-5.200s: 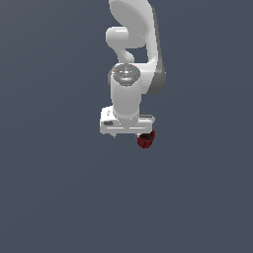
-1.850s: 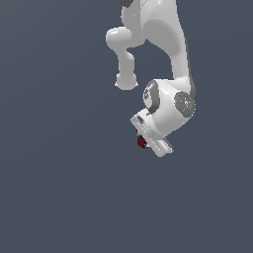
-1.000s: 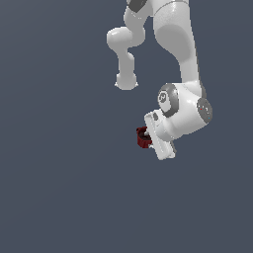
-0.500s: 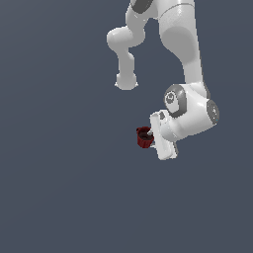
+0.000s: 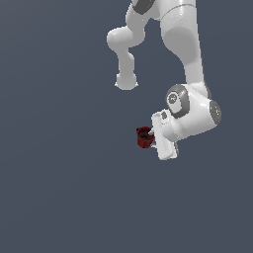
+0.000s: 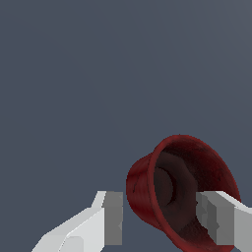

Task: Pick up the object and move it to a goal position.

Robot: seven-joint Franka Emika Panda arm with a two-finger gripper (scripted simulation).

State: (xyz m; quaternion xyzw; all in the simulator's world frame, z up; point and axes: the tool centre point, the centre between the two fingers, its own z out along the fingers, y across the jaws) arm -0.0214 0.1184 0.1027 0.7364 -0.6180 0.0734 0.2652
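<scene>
Though the frame edge crops its fingers [image 6: 114, 216], the gripper [image 6: 160, 219] seems open astride the near wall of the one dark red cup [image 5: 144, 137], still resting left of the wrist in the exterior view.

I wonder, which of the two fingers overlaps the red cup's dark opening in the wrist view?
The finger drawn across the red cup's hollow and rim; the other finger lies beside its outer wall, against plain grey.
</scene>
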